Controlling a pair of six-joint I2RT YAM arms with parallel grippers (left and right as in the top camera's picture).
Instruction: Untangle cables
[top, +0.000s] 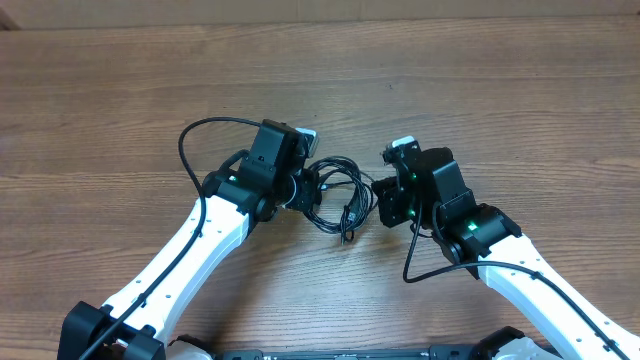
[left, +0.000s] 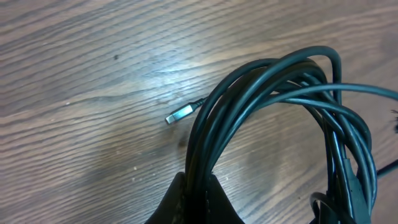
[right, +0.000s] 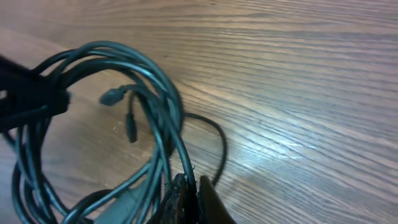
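— Any writing to read here?
— None. No word, number or brand mark is legible in any of the three views.
— Not even on the cables (left: 249, 78)?
— No. Their dark jackets show no readable print, and the metal plug (left: 180, 114) is too small to tell.

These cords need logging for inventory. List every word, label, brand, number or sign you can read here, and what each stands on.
No readable text in any view.
black cables: no print visible on the jackets.
silver plug tip: no marking visible.
dark plug ends: blurred, nothing legible.
wooden table: no label or sign.
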